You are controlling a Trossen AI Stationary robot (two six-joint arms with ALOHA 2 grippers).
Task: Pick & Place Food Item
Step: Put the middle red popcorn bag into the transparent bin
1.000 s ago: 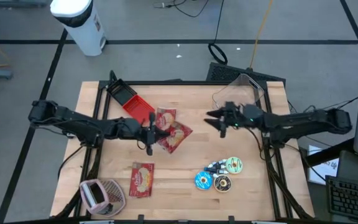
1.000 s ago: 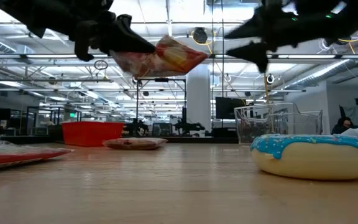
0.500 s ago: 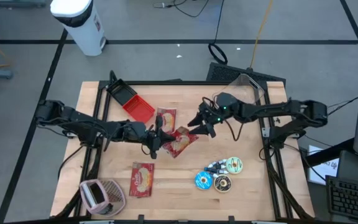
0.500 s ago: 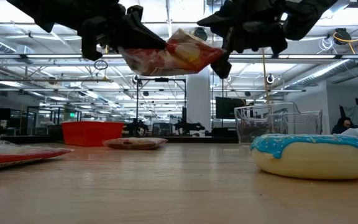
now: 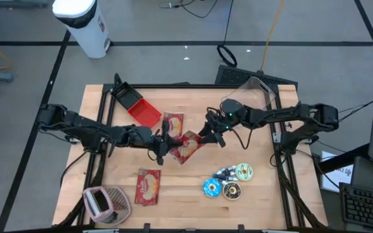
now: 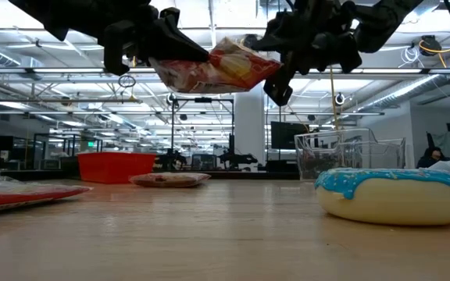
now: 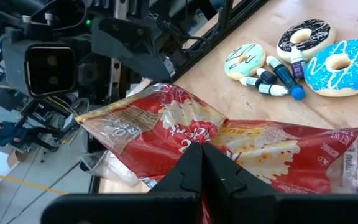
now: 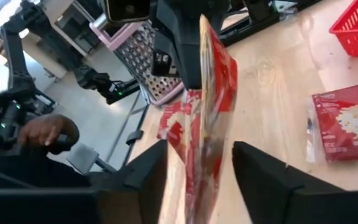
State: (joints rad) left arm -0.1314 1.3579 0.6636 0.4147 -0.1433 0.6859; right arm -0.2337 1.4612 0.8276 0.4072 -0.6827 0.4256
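Observation:
A red snack bag (image 5: 188, 148) hangs in the air over the table's middle, with my left gripper (image 5: 162, 143) shut on its left edge. My right gripper (image 8: 199, 147) is open at the bag's right end (image 6: 268, 66). Its two fingers stand on either side of the bag's thin edge (image 8: 213, 93), and a gap shows on each side. A second bag (image 5: 172, 121) lies flat on the table just behind, and a third (image 5: 148, 186) lies near the front. My left gripper pinches the bag's near edge (image 7: 194, 138) between its two fingertips, about midway along that edge. The fingers come almost level from the table's left. The bag is lifted clear of the table and sticks out toward the right, a little crumpled.
A red basket (image 5: 136, 105) stands at the back left and a pink basket (image 5: 106, 202) at the front left corner. Toy donuts and small bottles (image 5: 229, 183) lie at the front right. A clear container (image 5: 256, 92) stands at the back right.
My right gripper has swung from the table's right side toward the left and turned toward the held bag, and its fingers now straddle the bag's right end. The bag stays lifted in my left gripper.

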